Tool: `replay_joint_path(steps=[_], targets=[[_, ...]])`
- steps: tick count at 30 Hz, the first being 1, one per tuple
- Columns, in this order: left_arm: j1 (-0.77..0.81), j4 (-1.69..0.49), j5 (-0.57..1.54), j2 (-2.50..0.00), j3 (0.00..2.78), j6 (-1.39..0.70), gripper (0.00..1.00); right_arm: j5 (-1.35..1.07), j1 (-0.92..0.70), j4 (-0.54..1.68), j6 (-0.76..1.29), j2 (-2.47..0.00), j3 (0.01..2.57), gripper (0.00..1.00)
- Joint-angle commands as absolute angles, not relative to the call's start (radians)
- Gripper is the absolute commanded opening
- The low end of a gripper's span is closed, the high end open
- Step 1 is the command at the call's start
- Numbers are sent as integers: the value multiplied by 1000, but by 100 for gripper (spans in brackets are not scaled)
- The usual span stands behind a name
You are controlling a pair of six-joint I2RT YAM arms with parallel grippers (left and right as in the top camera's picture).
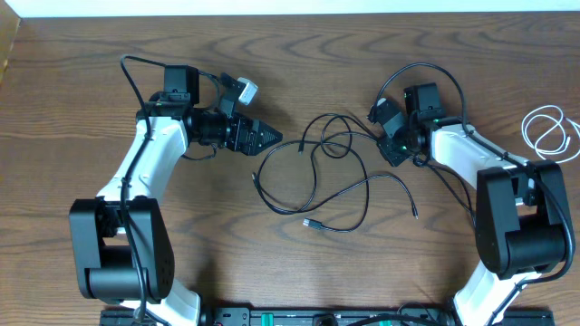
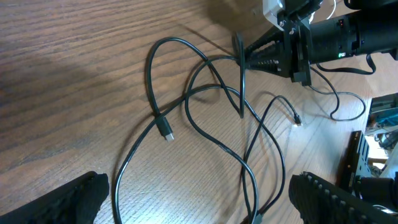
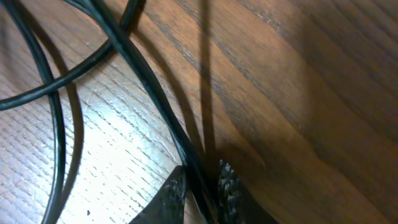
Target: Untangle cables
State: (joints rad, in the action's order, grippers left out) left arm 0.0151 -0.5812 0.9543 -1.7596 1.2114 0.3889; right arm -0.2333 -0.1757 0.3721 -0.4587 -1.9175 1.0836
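The long black cable (image 1: 317, 172) lies in loose crossing loops on the wooden table between my two arms, with a plug end at the front (image 1: 311, 223). My right gripper (image 1: 382, 136) is at the loops' right side. In the right wrist view it (image 3: 202, 177) is shut on a strand of the black cable (image 3: 143, 68). In the left wrist view that strand (image 2: 241, 87) rises off the table to the right gripper (image 2: 241, 57). My left gripper (image 2: 199, 199) is open, hovering over the cable's left loops (image 2: 186, 106). The white cable (image 1: 548, 131) lies coiled at the far right, apart from the black one.
The arms' own thick black wires arc above each wrist (image 1: 426, 68). A black rail (image 1: 317, 317) runs along the table's front edge between the two arm bases. The table's far edge (image 1: 290, 13) runs along the top of the overhead view.
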Motion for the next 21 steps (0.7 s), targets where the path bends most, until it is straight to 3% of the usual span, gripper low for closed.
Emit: replay_joint_path(steps=[1, 4, 6, 21], targets=[[12, -581, 948, -1738, 1205, 380, 98, -262, -178, 417, -442, -2015, 1013, 18], [12, -574, 948, -1738, 1205, 368, 98, -320, -178, 424, -442, -2015, 1013, 18], [12, -566, 947, -1738, 1205, 345, 98, -356, -178, 425, -441, -2015, 1013, 2], [12, -540, 612, -1739, 1205, 72, 98, -418, -178, 420, -341, -2015, 1013, 1]])
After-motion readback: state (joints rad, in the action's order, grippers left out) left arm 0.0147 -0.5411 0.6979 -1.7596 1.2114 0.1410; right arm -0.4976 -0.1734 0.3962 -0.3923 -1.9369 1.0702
